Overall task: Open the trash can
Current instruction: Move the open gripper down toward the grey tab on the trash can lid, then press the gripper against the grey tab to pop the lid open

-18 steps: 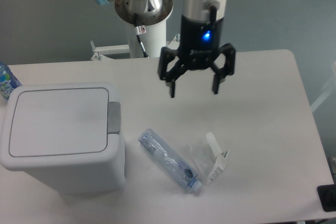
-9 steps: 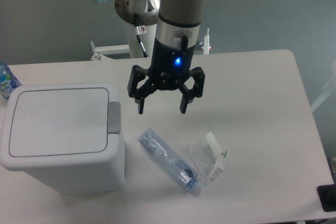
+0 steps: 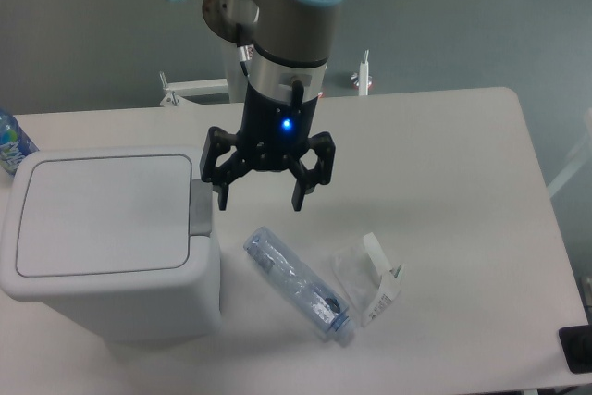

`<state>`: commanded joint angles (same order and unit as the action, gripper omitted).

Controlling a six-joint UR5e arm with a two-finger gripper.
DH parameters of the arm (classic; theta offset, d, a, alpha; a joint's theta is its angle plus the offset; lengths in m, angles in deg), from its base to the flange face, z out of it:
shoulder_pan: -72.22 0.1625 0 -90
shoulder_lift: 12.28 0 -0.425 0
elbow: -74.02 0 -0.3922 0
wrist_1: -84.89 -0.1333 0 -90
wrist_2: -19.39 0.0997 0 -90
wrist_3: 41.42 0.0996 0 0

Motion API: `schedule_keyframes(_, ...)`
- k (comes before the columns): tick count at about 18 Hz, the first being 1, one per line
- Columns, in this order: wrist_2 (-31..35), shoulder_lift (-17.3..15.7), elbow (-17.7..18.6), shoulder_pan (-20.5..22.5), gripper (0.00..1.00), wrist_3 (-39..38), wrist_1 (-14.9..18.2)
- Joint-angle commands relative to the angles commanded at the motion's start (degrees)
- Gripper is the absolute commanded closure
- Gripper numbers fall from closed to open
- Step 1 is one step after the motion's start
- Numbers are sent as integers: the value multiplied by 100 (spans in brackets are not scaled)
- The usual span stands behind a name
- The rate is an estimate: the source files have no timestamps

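Fingers of the end effector (image 3: 261, 199) stood wide apart, pointing down, with nothing held between them and a blue light glowing on its black body. It hung above the desk (image 3: 444, 173), just right of the trash can (image 3: 106, 242), its left-hand fingertip in the picture near the can's grey push-button tab (image 3: 201, 207); whether it touched the tab could not be told from this view.

The trash can sat at the left end of the desk, a light grey-white box with rounded corners, its flat lid (image 3: 102, 213) lying closed and the tab on the rim's right side.

On the desk in front of the end effector lay a clear crushed plastic bottle (image 3: 298, 284), slanting from upper left to lower right, its blue cap end nearest the camera. Just beside it to the right lay a crumpled clear wrapper (image 3: 368, 277) with a white label. At the far left edge, behind the trash can, part of a blue-labelled bottle (image 3: 11, 141) showed.
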<state>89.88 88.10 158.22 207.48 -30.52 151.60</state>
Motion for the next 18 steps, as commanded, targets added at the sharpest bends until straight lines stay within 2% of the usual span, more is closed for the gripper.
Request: schedule_keyframes(18,18,53,18,-62,0,0,-79)
